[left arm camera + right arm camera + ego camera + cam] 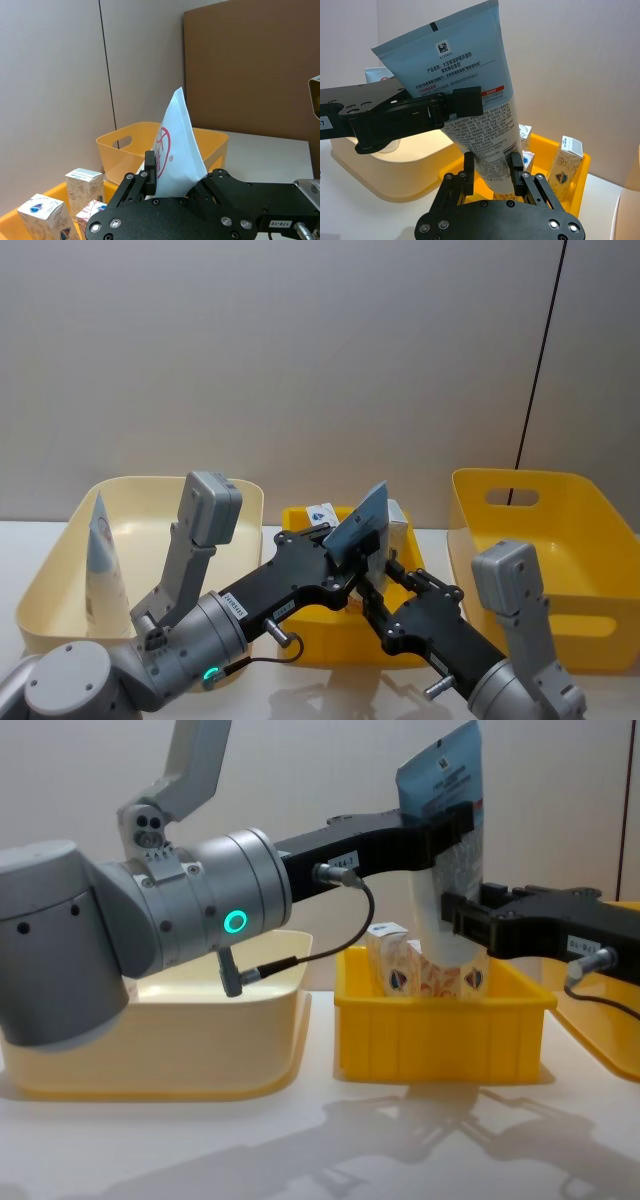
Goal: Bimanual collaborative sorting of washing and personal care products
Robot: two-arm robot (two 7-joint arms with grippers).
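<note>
Both hands are pinching one tube [470, 60] upright over the tray [440, 1030]. The left hand [447, 825] is gripping its upper half and the right hand [490, 167] its lower half. This is likely a handover, probably heading for the cream bin [150, 485], where a second tube [103, 560] is standing.

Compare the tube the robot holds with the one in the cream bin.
The held tube is clamped by the left gripper and right gripper; the binned tube is untouched. The held tube tilts above the yellow tray; the binned tube stands in the cream bin. Both are light blue, crimped end up.
</note>
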